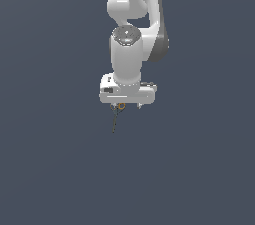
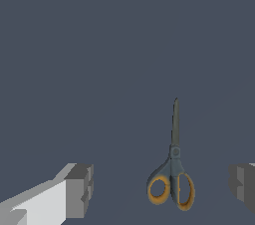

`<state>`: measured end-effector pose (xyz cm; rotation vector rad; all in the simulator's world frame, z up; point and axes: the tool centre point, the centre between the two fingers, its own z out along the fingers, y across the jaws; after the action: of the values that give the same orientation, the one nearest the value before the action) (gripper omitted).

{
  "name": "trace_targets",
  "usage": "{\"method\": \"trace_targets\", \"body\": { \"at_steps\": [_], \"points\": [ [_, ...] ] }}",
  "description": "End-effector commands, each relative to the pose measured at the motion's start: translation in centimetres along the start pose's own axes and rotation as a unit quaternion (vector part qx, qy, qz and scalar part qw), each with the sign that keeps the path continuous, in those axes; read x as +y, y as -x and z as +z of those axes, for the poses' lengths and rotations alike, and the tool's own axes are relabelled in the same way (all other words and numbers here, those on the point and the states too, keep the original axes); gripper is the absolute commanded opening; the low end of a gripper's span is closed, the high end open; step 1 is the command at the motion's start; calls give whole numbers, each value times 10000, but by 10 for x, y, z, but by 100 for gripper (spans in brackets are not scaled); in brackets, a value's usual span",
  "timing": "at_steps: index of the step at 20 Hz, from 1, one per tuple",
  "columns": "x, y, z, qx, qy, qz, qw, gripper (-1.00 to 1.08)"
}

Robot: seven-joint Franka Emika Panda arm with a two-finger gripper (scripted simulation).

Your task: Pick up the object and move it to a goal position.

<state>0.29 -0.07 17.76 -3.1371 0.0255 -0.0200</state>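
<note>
Below gripper: scissors (image 2: 173, 169) lie flat on the dark grey floor (image 1: 55, 169), closed, and nothing touches them.
Scissors make: slim grey blades, grey shanks, two orange-lined finger loops.
Scissors in exterior view: a thin dark line (image 1: 115, 119) running from the gripper's underside toward 6 o'clock, tip slightly toward 7; one orange loop shows just under the hand.
Scissors in wrist view: they sit between the two fingers, nearer one pad than the other, touching neither.
Gripper (image 1: 127, 104): jaws spread wide with nothing held; in the wrist view (image 2: 160, 189) the grey pads (image 2: 79, 189) stand well apart on either side of the loops.
Gripper pose: pointing straight down, above the handle end of the scissors; whether the fingertips reach the floor cannot be told.
Arm (image 1: 130, 45): white with a grey joint cover, coming down from 12 o'clock in the exterior view.
Floor: plain, even dark grey all round.
</note>
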Motion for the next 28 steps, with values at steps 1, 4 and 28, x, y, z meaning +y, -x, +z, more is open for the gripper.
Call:
{"method": "trace_targets", "body": {
  "at_steps": [1, 4, 28],
  "points": [
    [0, 0, 0, 0, 0, 0, 10000, 100],
    [0, -1, -3, 15, -26, 42, 10000, 100],
    [45, 25, 66, -6, -64, 873, 9962, 100]
  ]
}}
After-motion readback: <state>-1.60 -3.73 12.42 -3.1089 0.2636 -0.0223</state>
